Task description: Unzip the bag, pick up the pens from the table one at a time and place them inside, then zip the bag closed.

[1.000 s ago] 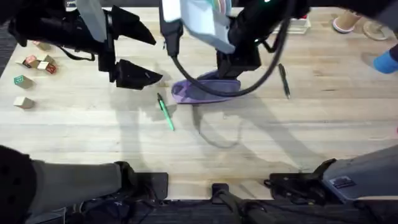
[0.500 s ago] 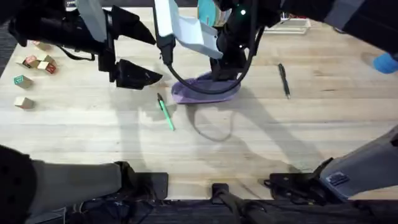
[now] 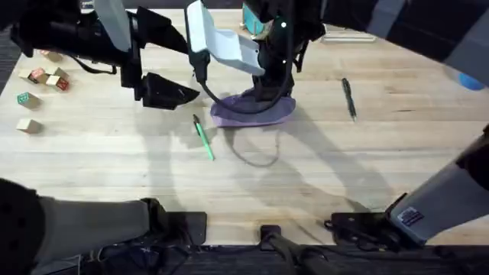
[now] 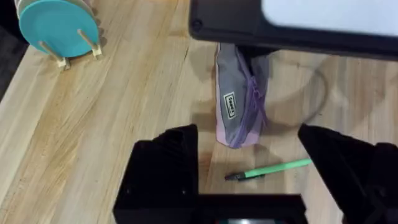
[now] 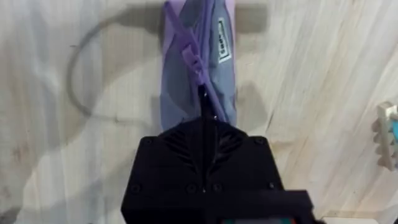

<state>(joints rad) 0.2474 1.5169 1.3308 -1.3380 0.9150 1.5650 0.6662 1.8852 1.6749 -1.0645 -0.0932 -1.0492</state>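
Note:
The lilac bag [image 3: 248, 111] lies on the table [image 3: 344, 176] at the middle back, zipper side up [image 5: 186, 43]. My right gripper [image 3: 263, 95] reaches down toward the bag's right part and is shut [image 5: 204, 118] above the zipper line at that end of the bag [image 5: 199, 74]. My left gripper [image 3: 191, 74] hovers open to the left of the bag, with nothing between its fingers [image 4: 255, 180]. The green pen [image 3: 202, 139] lies just in front of the bag's left end [image 4: 267, 169]. A dark pen [image 3: 348, 98] lies to the bag's right.
Small wooden blocks [image 3: 42, 80] sit at the table's left edge. A teal plate in a wooden rack [image 4: 57, 25] stands at the back behind the bag. A black cable [image 3: 256, 159] hangs from the right arm in front of the bag.
My right arm has shifted slightly left over the bag, its gripper coming down toward it. The left arm, the bag and both pens have held still.

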